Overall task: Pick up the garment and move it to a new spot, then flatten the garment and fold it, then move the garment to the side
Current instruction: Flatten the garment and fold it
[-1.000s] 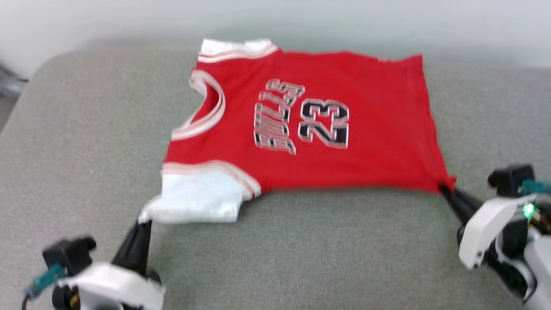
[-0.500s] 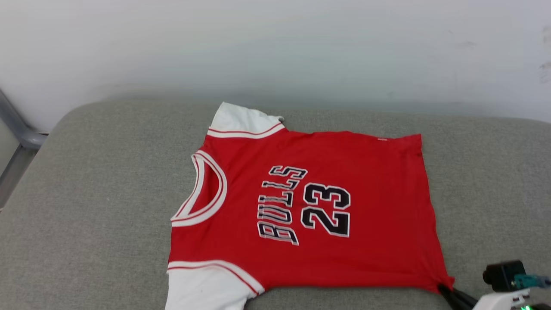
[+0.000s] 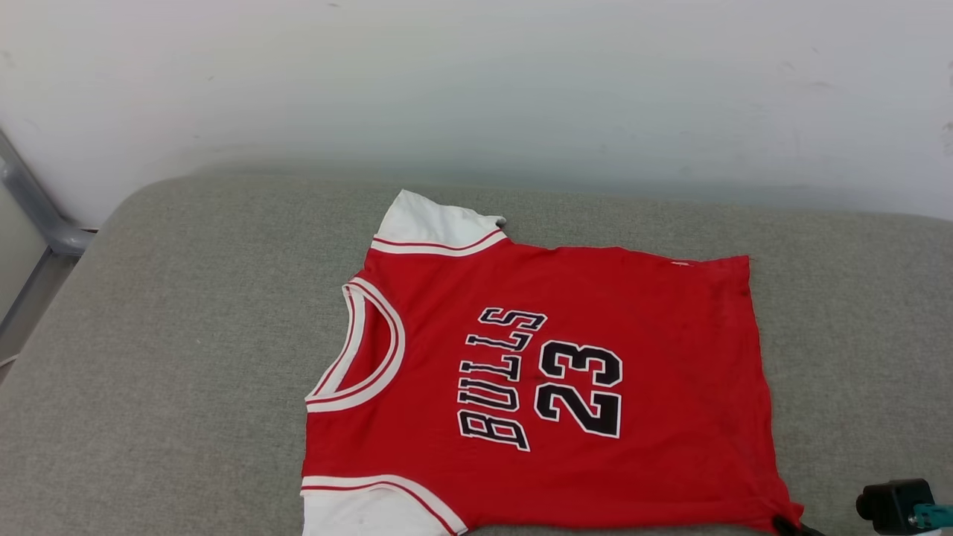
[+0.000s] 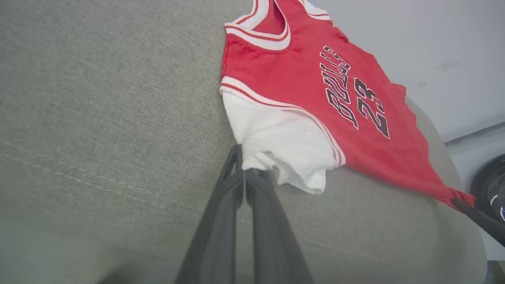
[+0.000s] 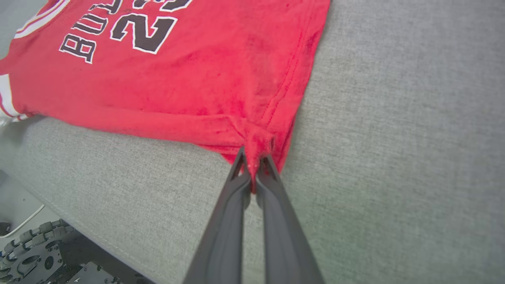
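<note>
Dark-fingered left gripper (image 4: 244, 170) is clamped tight on the white sleeve edge of the garment (image 4: 300, 75); right gripper (image 5: 254, 159) pinches the bunched red hem corner. Between them the garment lies spread flat, lettering and number up, neckline toward the robot's left, on a grey fabric cushion (image 3: 164, 357), near its back edge, pale wall (image 3: 476, 89) behind.

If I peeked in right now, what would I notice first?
A bright red shirt with a big black 23, spread out on the grey cushion. The left gripper pinches its white sleeve, and the right gripper pinches a red bottom corner.
</note>
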You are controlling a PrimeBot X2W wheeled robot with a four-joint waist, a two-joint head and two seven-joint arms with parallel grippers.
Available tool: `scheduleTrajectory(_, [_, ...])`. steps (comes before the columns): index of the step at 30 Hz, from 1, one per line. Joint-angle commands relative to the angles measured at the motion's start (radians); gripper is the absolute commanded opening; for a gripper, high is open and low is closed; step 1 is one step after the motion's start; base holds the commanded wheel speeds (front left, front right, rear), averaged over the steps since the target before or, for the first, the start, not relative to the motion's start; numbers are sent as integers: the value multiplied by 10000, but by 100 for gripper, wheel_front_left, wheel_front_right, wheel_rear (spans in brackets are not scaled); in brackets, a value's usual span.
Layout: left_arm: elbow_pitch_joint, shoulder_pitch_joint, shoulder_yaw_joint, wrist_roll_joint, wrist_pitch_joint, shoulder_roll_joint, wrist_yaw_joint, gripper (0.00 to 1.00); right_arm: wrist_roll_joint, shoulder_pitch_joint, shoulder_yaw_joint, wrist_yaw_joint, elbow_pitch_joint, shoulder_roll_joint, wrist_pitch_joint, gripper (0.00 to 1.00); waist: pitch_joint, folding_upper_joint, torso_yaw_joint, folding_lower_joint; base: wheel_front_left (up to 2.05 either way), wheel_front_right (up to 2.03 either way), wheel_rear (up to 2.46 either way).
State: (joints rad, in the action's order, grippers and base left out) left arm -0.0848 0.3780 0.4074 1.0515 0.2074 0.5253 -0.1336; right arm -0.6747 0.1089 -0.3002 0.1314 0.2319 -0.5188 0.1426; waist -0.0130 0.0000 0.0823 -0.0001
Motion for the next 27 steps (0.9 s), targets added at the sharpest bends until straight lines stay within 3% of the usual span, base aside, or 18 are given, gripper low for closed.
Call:
scheduleTrajectory(1, [-43,-335,-54,-190,51,130,-42,0,104,24,79,-15,-129,91,79,0,25,0,16,1,0,0,0])
scheduleTrajectory(16, [4,-3076,-99,-1165,-828,1199,472,0,137,-1061,454,-14,-1025,333,461,0,833,0,-379,1,0,0,0])
scheduleTrajectory(27, [1013,-5863,-20,-1494,-1580,1387,1261,0,73,-2020,696,-12,-1050,495,529,0,2011,0,-712,1,0,0,0])
